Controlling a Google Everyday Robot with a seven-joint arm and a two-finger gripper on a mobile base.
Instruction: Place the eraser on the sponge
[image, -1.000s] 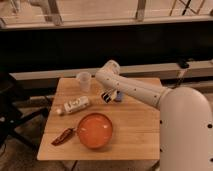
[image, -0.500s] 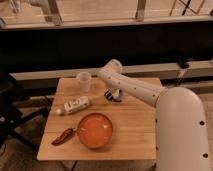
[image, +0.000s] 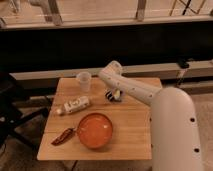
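Observation:
My gripper (image: 113, 95) is down at the wooden table (image: 135, 125), just right of its middle and toward the back. My white arm reaches to it from the right. A small light-blue patch, the sponge (image: 107, 92), peeks out at the gripper's right side, mostly covered by it. Black and white shapes at the gripper's tip may be the eraser, but I cannot separate it from the gripper.
An orange-red bowl (image: 95, 131) sits at the table's front middle, with a dark red chili-like item (image: 62, 136) to its left. A white labelled bottle (image: 74, 105) lies on its side at the left. A clear cup (image: 84, 80) stands at the back left.
The gripper has shifted only slightly to the right over the same spot. The other things on the table have not moved.

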